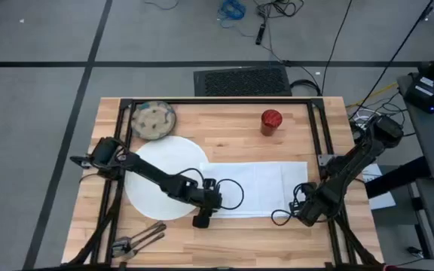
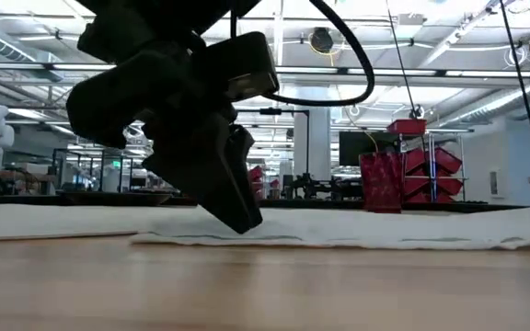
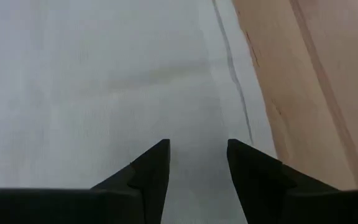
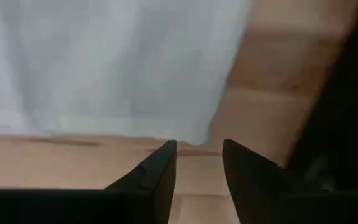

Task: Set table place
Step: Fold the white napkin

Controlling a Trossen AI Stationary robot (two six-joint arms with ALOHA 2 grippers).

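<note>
Looming largest in the low view, the left gripper [image 2: 233,198] is hanging tilted just over the near edge of the white napkin [image 1: 258,188], which is lying flat across the middle of the table [image 1: 232,241], its left end overlapping the big white plate [image 1: 153,177]. Its jaws are standing partly open with a narrow gap, holding nothing, the fingertips [image 3: 157,158] pointing down at the cloth close to its hem. At the napkin's near right corner the right gripper [image 4: 197,163] is hovering low over bare wood just beside the cloth, its jaws likewise parted a little and gripping nothing. Farther out, the speckled bowl [image 1: 154,120] is sitting at the far left, touching the plate's rim, the red cup [image 1: 270,120] is standing beyond the napkin, and the cutlery [image 1: 138,241] is lying at the near left corner.
</note>
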